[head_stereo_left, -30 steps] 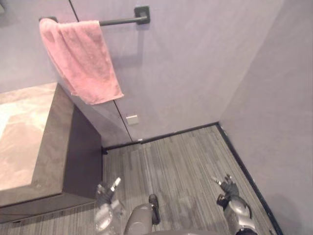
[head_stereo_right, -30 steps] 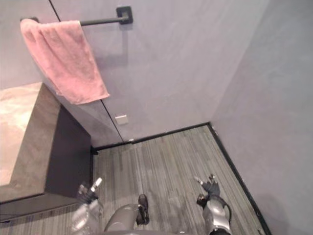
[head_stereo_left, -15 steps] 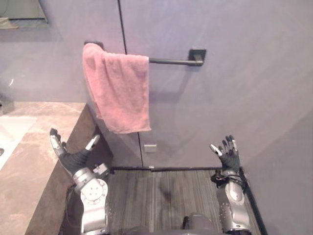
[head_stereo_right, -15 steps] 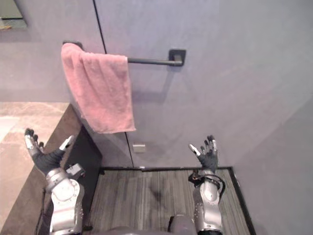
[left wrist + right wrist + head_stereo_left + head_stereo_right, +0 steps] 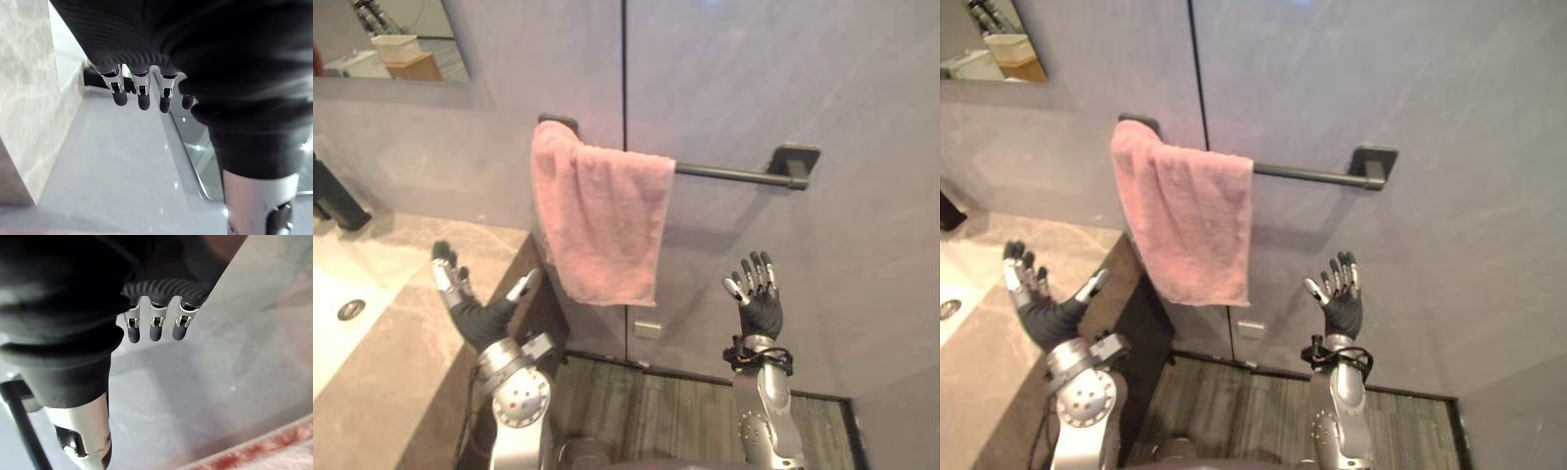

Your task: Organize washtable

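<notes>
We are seeing the left hand (image 5: 475, 313) hovering, fingers spread, above the counter (image 5: 401, 362), and the right hand (image 5: 762, 304) raised straight-fingered right of the towel (image 5: 602, 220), both empty.

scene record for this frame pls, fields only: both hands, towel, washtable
left hand: open, fingers spread, raised over the washtable's near edge, holding nothing
right hand: open, raised in front of the wall, below the towel bar's right end, holding nothing
towel: pink, draped over the left end of the towel bar
washtable: marble top, white sink set in it, dark faucet at the back
mirror: on the wall above the washtable
</notes>
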Tool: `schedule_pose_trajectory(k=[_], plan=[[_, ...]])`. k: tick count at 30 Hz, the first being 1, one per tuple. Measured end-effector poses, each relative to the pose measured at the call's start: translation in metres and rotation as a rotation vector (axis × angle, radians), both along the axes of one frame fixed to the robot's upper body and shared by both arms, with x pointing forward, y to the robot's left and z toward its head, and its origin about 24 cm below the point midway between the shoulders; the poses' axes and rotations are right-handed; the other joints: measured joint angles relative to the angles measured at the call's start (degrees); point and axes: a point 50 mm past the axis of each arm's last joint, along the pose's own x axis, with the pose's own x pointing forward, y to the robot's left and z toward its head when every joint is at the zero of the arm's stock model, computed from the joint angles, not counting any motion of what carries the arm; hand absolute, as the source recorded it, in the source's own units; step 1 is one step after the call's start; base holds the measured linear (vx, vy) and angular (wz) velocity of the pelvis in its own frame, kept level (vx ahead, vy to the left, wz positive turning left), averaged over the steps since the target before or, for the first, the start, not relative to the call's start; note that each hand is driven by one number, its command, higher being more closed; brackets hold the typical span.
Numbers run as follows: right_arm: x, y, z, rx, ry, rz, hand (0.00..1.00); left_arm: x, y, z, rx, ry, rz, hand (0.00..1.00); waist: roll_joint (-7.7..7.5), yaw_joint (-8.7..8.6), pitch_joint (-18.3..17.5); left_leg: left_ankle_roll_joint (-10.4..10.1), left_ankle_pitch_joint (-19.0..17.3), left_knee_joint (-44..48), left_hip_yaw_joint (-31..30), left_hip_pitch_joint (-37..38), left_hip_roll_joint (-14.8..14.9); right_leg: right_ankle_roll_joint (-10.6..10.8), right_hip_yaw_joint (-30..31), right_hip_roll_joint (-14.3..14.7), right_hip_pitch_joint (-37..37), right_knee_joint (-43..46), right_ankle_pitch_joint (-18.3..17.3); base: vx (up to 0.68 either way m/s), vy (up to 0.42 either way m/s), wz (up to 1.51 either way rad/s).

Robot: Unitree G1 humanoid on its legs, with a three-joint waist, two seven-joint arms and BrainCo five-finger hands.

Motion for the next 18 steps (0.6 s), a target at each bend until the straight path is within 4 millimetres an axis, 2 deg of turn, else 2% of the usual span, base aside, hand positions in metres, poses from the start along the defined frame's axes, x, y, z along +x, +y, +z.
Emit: schedule_pose_trajectory(k=[2,3,6,8,9,11,14,18], plan=[[0.006,0.002,-0.007,-0.001,0.029,0.011,0.0,-0.001,0.004,-0.001,-0.02,-0.002,0.021,0.0,-1.14,0.05,0.4,-0.7,0.5,-2.4,-0.7,0.4,-2.6,0.5,0.2,-1.7,1.4,-3.2,1.9,0.03,0.265,0.42],[0.009,0.004,-0.01,-0.003,0.037,0.031,0.0,-0.002,0.007,-0.001,-0.025,-0.003,0.035,0.0,-1.3,0.28,0.3,-0.7,0.6,-3.0,-0.9,1.1,-3.4,0.1,0.2,-2.1,2.3,-4.2,2.4,-0.02,0.175,0.27],[0.011,0.009,-0.011,0.009,0.033,0.068,0.0,-0.004,0.007,0.008,-0.022,-0.042,0.034,0.0,-1.5,0.28,0.0,-0.8,1.7,-5.7,-1.1,2.4,-4.6,0.0,0.0,-2.9,2.9,-4.1,2.5,-0.04,0.078,0.16],[0.012,0.018,-0.014,0.017,0.043,0.1,0.0,-0.007,0.006,0.015,-0.017,-0.07,0.028,0.0,-1.76,-0.15,-0.4,-1.7,4.1,-9.5,-1.1,3.8,-5.2,0.2,-0.1,-3.0,2.5,-3.6,2.5,-0.02,0.0,0.03],[0.012,0.02,-0.015,0.017,0.05,0.106,0.0,-0.007,0.006,0.014,-0.02,-0.07,0.023,0.0,-1.94,-0.29,-0.6,-2.0,4.7,-10.6,-1.1,4.2,-5.2,0.5,-0.2,-3.0,2.3,-3.6,2.7,-0.06,-0.068,-0.01],[0.014,0.027,-0.018,0.024,0.066,0.139,0.0,-0.006,0.003,0.014,-0.034,-0.066,-0.022,0.0,-0.9,-1.26,-1.2,-2.9,6.6,-13.5,-0.7,4.6,-4.7,1.7,0.0,-2.5,1.2,-3.8,3.3,-0.06,-0.093,-0.08],[0.013,0.036,-0.021,0.025,0.086,0.178,0.0,-0.003,-0.002,0.013,-0.044,-0.065,-0.088,0.0,0.1,-1.57,-1.8,-4.0,7.9,-17.0,0.3,6.7,-3.8,1.6,0.8,-1.3,1.2,-5.2,4.3,-0.03,-0.059,-0.21],[0.015,0.046,-0.02,0.022,0.087,0.238,0.0,0.0,-0.006,0.009,-0.051,-0.041,-0.15,0.0,-0.22,-1.42,-2.3,-4.4,8.5,-18.9,2.0,8.2,-2.8,1.4,1.9,-0.2,1.8,-7.5,5.6,0.0,-0.03,-0.21]])
